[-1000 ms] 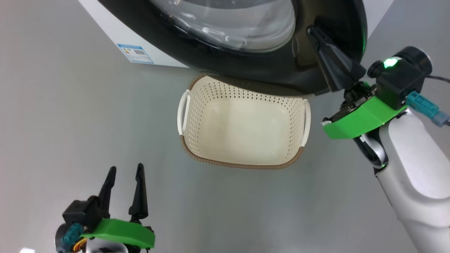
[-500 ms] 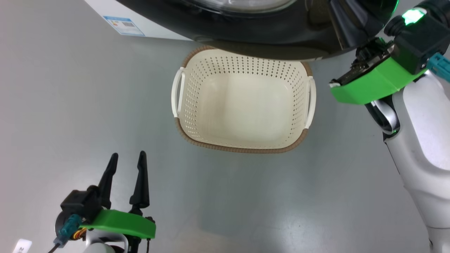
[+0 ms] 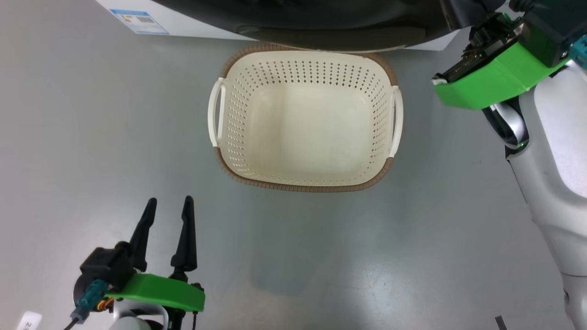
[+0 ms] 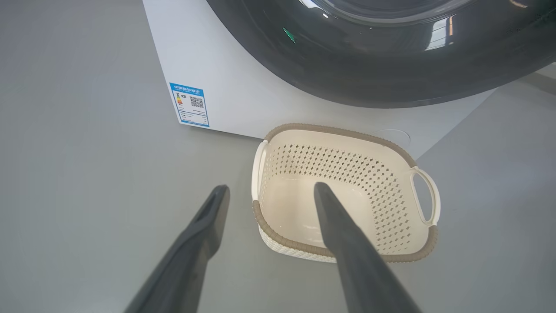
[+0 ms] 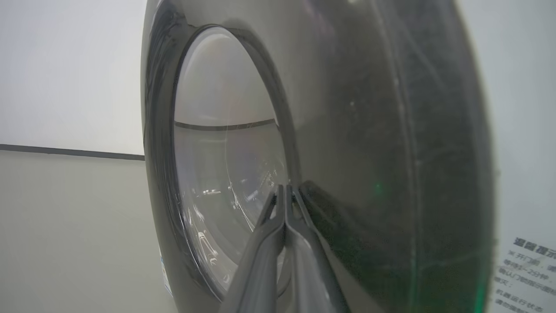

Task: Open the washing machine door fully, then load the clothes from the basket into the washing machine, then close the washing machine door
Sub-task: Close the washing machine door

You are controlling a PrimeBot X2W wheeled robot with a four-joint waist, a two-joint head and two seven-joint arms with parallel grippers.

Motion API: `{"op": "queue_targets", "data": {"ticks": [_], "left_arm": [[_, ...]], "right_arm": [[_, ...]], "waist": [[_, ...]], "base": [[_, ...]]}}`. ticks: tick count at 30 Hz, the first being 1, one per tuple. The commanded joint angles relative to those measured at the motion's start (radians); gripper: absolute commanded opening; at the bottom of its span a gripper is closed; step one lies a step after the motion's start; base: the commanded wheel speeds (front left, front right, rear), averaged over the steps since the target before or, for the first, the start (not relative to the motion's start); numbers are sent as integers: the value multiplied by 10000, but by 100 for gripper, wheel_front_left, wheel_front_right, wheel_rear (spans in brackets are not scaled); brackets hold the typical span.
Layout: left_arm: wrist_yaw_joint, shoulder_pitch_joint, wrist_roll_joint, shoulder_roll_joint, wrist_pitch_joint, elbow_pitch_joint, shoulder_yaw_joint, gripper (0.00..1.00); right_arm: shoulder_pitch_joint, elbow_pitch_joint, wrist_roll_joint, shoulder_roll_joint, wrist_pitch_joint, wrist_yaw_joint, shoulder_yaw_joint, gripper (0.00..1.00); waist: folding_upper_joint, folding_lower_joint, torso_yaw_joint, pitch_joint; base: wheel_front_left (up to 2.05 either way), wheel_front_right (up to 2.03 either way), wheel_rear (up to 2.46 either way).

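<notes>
Clearly, the basket (image 3: 298,187) stands upright and empty.

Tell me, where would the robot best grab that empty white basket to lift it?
By its left handle: it is a thin white loop standing off the wall of the basket, leaving a gap for a finger. The open left hand would probably do best coming down from above on its own side; the washing machine door overhangs the far rim.
</notes>
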Motion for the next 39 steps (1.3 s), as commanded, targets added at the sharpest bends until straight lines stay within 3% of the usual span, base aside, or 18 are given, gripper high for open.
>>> {"op": "queue_targets", "data": {"ticks": [1, 39], "left_arm": [[-12, 163, 22, 139, -65, -249, 293, 100], [-19, 476, -88, 139, -65, -173, 27, 100]], "right_arm": [[-111, -176, -70, 84, -46, 14, 21, 0], [-2604, 1940, -620, -410, -46, 14, 389, 0]], "waist": [[0, 0, 0, 37], [0, 0, -130, 40]], "base": [[0, 0, 0], [0, 0, 0]]}}
